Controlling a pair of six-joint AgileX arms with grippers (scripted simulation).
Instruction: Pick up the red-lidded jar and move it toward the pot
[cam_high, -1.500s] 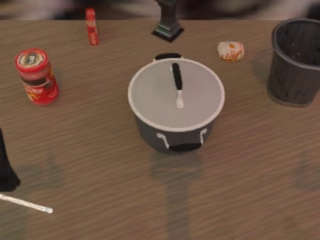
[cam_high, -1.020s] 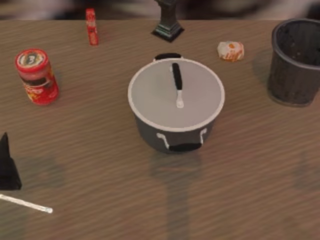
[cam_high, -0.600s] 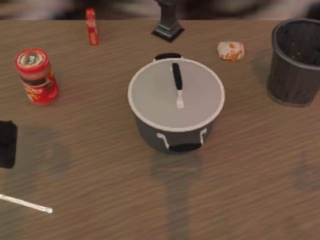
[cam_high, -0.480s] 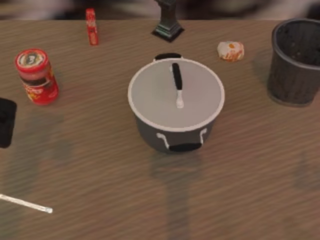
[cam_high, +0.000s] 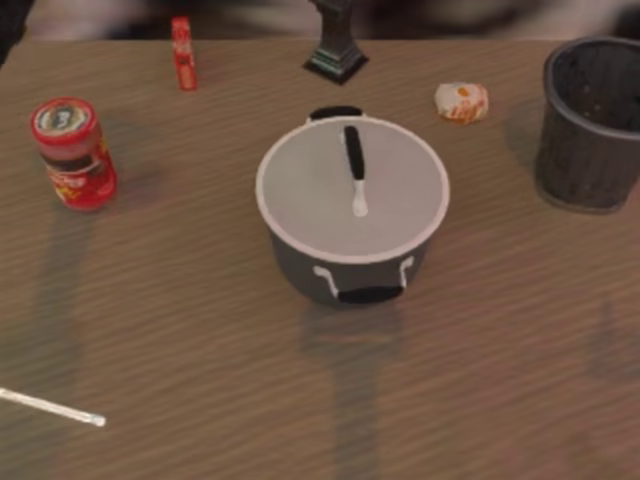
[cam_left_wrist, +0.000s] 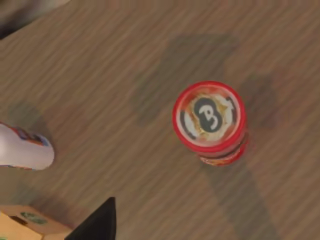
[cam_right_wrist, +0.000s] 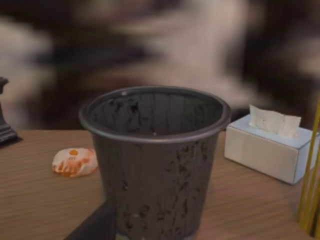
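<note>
The red-lidded jar (cam_high: 72, 150) stands upright at the table's left, with a dark band and a yellow-white label. In the left wrist view its lid (cam_left_wrist: 209, 116) is seen from straight above. The pot (cam_high: 352, 205) sits mid-table with its lid on, well right of the jar. My left gripper (cam_high: 10, 25) shows only as a dark shape in the top view's far left corner, high over the jar and apart from it. One dark fingertip (cam_left_wrist: 100, 222) shows, with nothing held. My right gripper is outside the top view; its fingertip (cam_right_wrist: 97, 222) faces the mesh bin.
A thin red tube (cam_high: 182, 52) and a black stand (cam_high: 336, 50) lie at the back edge. An orange-white wad (cam_high: 461, 101) sits beside the black mesh bin (cam_high: 592, 120). A white stick (cam_high: 50, 407) lies front left. A tissue box (cam_right_wrist: 267, 150) stands past the bin.
My left gripper climbed from the front of the table's left edge, past the jar, to the far left corner. The jar and the pot have not moved.
</note>
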